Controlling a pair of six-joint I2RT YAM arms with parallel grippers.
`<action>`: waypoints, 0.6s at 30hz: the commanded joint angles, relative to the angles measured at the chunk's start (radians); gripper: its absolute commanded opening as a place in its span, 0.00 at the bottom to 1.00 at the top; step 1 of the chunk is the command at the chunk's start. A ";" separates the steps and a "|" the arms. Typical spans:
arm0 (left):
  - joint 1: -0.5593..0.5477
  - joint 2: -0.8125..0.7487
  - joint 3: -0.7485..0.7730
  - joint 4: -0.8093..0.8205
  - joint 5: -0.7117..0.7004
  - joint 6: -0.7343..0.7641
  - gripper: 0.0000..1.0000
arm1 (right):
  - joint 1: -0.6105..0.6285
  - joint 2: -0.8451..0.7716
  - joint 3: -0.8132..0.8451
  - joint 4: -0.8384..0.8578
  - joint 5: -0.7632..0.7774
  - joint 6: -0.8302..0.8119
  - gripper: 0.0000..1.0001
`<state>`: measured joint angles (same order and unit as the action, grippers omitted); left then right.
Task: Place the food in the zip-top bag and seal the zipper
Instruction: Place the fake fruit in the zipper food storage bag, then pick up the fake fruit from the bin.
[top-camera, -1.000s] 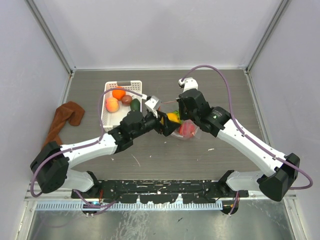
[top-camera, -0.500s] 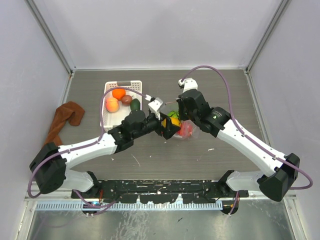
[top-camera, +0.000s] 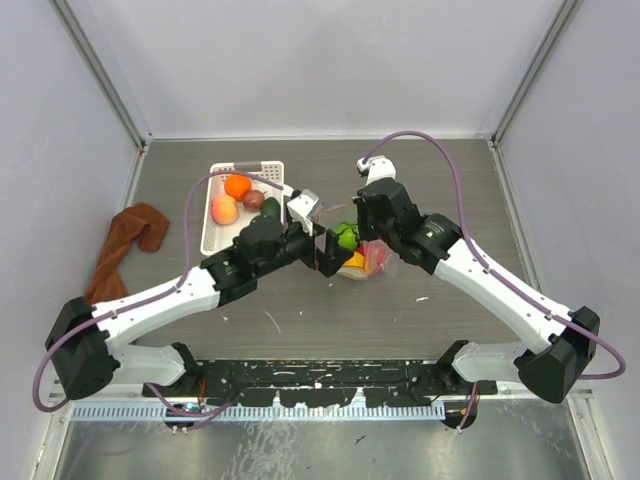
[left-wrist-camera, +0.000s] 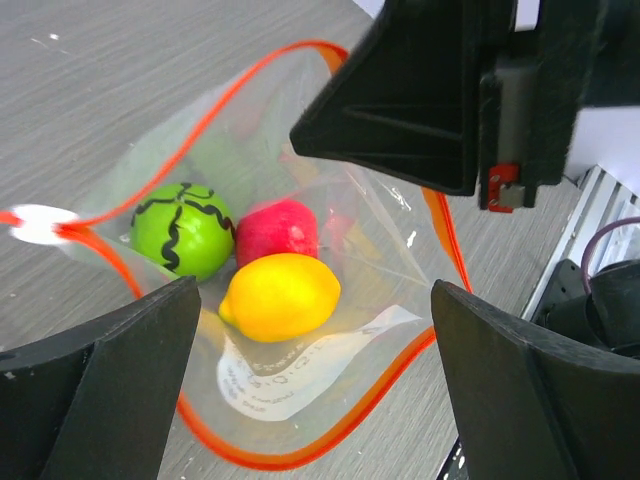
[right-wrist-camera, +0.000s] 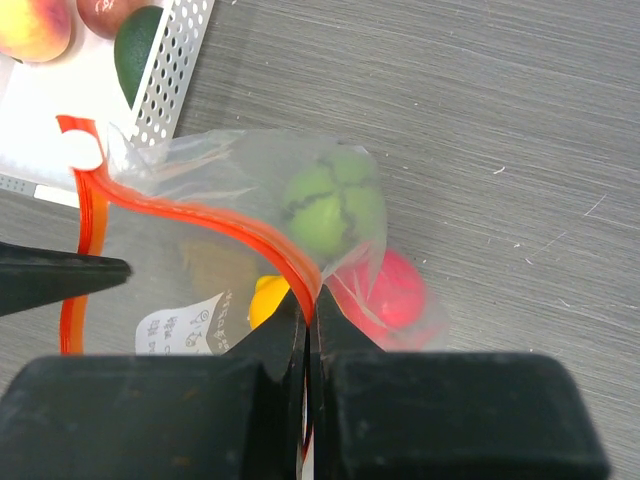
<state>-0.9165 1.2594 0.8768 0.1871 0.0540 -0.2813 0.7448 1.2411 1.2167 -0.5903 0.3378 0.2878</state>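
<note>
Rounded lemon (left-wrist-camera: 280, 297) now in crinkly bag (right-wrist-camera: 200, 180)

A white slotted basket (top-camera: 246, 166) sat on the far left part of the grey wood-grain desk (top-camera: 450, 180), its long side running near to far. In the right wrist view its perforated wall (right-wrist-camera: 170, 60) showed at the upper left. Well apart, further left, a crumpled brown cloth (top-camera: 128, 240) lay against the pale side wall (top-camera: 60, 150). A few small white scraps (top-camera: 421, 299) dotted the near desk. A perforated metal strip (top-camera: 300, 411) ran along the near edge.
</note>
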 joint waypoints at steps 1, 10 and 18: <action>-0.004 -0.092 0.089 -0.117 -0.090 0.001 0.99 | -0.002 -0.036 0.015 0.063 0.004 0.007 0.05; 0.047 -0.150 0.174 -0.425 -0.254 -0.002 0.99 | -0.002 -0.034 0.007 0.069 0.006 -0.002 0.05; 0.203 -0.150 0.186 -0.546 -0.277 -0.060 0.99 | -0.001 -0.030 0.009 0.069 0.007 -0.009 0.05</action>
<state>-0.7795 1.1294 1.0283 -0.2844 -0.1768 -0.3027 0.7441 1.2411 1.2133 -0.5835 0.3378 0.2863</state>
